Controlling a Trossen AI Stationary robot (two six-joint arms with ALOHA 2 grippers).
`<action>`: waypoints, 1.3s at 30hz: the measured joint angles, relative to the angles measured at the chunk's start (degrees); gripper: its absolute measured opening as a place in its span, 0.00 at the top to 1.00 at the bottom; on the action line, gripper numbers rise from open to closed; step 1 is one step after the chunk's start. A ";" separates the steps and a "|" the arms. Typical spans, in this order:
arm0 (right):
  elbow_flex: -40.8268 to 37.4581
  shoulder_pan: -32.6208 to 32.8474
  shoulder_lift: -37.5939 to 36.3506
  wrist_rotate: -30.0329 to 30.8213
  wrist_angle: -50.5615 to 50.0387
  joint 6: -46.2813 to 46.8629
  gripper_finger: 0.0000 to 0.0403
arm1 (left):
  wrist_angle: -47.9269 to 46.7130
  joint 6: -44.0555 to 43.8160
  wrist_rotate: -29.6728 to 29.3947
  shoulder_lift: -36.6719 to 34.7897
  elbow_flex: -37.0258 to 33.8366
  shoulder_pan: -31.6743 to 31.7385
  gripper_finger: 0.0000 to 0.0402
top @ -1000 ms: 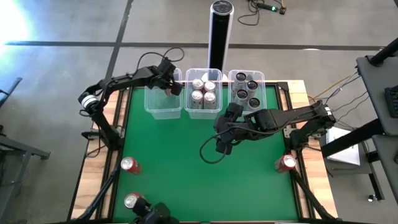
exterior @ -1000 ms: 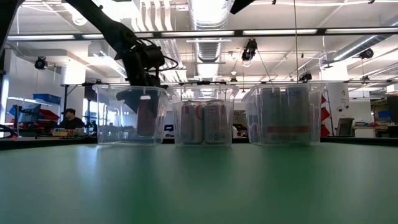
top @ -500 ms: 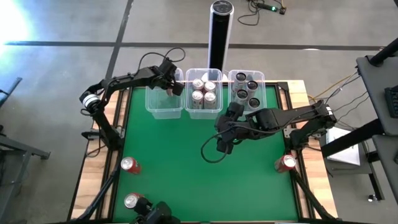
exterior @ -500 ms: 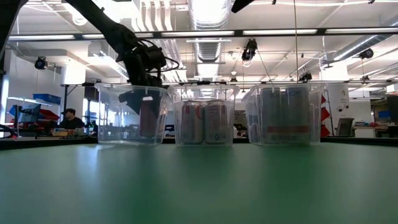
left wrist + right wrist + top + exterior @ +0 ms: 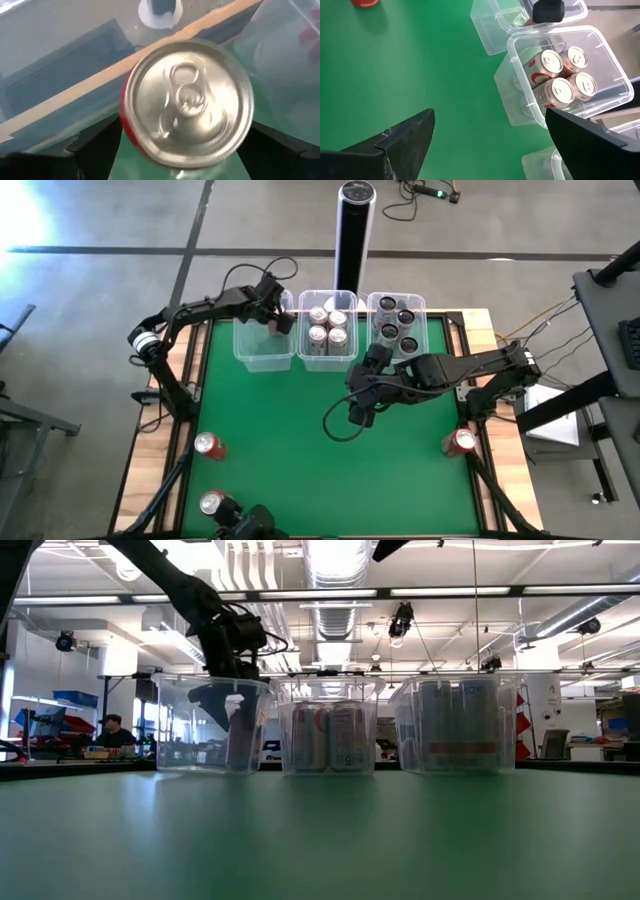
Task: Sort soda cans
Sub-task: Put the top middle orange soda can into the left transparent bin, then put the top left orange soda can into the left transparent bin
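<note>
From above, the left gripper [image 5: 277, 315] sits over the left tub [image 5: 262, 352] at the table's far edge. The low view shows it closed around a red can [image 5: 239, 730], upright inside that tub. The left wrist view shows the can's top [image 5: 188, 103] facing the camera, fingers flanking it. The right gripper [image 5: 362, 405] hangs mid-table, fingers spread wide, empty.

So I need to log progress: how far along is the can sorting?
Middle tub holds four cans, right tub four dark ones. The left gripper is lowering a red can into the left tub. Three cans wait near the table's edges; right gripper hovers open.
</note>
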 joint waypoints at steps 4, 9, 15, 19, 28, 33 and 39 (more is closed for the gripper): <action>0.00 0.00 0.00 0.00 -0.08 -0.16 0.07 | -5.51 1.82 -0.54 -0.03 3.85 0.00 0.14; 0.00 0.00 0.00 0.00 -0.13 -0.29 0.07 | -14.27 2.51 -0.08 -0.37 11.91 -0.56 0.14; 0.00 0.00 0.00 0.00 -0.75 -0.25 0.07 | -23.01 2.02 0.17 -1.93 18.25 -4.03 0.14; 0.00 0.00 0.00 0.00 -1.89 0.50 0.07 | -26.98 1.75 0.42 -4.49 17.32 -7.67 0.14; 0.00 -0.25 0.00 0.00 -1.66 0.21 0.07 | -32.74 -0.15 1.45 -10.79 9.02 -10.27 0.14; 0.00 -0.33 0.00 0.00 -1.63 0.19 0.07 | -32.29 2.19 0.70 -12.88 3.87 -9.99 0.14; 0.00 -0.33 0.00 -0.14 -1.63 0.10 0.07 | -33.31 5.90 -0.18 -13.14 2.34 -9.99 0.14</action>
